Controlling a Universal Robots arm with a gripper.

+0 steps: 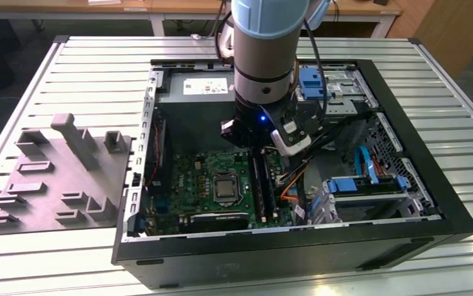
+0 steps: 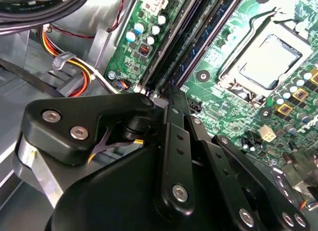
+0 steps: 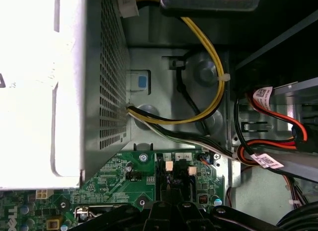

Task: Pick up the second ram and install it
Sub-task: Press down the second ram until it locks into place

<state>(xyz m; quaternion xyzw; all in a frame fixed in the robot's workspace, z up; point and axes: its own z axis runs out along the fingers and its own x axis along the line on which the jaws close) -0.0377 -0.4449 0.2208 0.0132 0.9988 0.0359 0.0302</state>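
Gripper (image 2: 174, 99) lowered into open case (image 1: 433, 185), over memory slots (image 1: 258, 179) on motherboard (image 1: 191, 185).

Fingers (image 2: 171, 141) drawn together, tips at slot ends beside CPU socket (image 2: 268, 59); clamped on anything or not, cannot tell. Ram (image 2: 206, 39) seen as dark-blue stick lying along slots in second wrist view; seated or not, cannot tell. Power supply (image 3: 64, 82) near, yellow cable (image 3: 206, 47) beside it.
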